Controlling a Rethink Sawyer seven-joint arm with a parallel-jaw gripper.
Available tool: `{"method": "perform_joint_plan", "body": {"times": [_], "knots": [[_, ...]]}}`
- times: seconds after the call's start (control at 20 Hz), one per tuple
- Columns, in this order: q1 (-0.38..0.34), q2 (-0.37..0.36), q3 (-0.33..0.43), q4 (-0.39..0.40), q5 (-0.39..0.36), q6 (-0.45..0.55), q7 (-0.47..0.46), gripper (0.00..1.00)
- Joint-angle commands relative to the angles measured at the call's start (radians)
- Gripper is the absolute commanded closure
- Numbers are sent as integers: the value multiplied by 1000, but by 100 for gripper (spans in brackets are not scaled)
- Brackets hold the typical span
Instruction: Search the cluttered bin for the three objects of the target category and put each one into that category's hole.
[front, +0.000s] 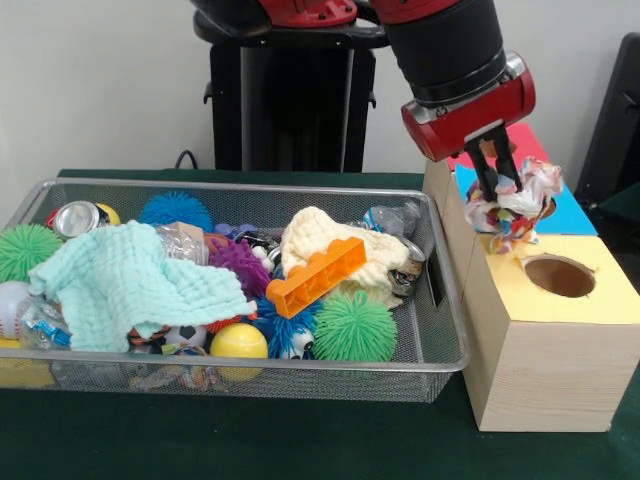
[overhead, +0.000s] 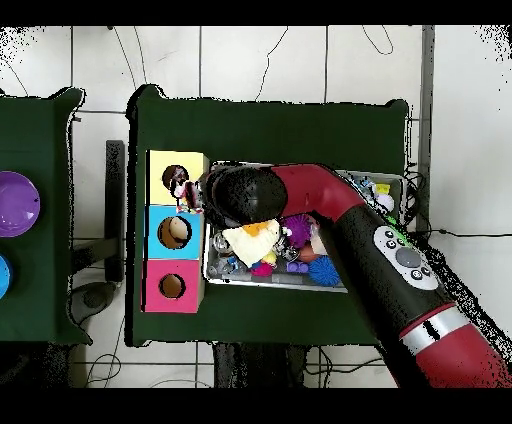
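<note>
My gripper (front: 503, 190) is shut on a bright printed white rag (front: 515, 205) and holds it in the air over the wooden box, just above and behind the round hole in the yellow face (front: 559, 275). In the overhead view the rag (overhead: 181, 188) hangs at the edge of the yellow hole (overhead: 173, 180), and the arm hides the gripper itself. The wire mesh bin (front: 446, 330) stands beside the box, full of clutter. No other printed rag shows in the bin.
The bin holds a mint-green waffle cloth (front: 130, 285), a cream knitted cloth (front: 335, 250), an orange brick (front: 315, 277), spiky balls (front: 353, 327), cans and a yellow ball (front: 238, 345). The box also has a blue-faced hole (overhead: 176, 231) and a red-faced hole (overhead: 172, 286).
</note>
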Motion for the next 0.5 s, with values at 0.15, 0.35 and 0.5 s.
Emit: {"method": "perform_joint_plan", "body": {"times": [0.15,0.35,0.5], "knots": [[-43,56,15,126,-112,-155,-70,100],[-62,66,28,165,-149,-231,-56,100],[-72,84,36,184,-182,-318,-41,100]]}}
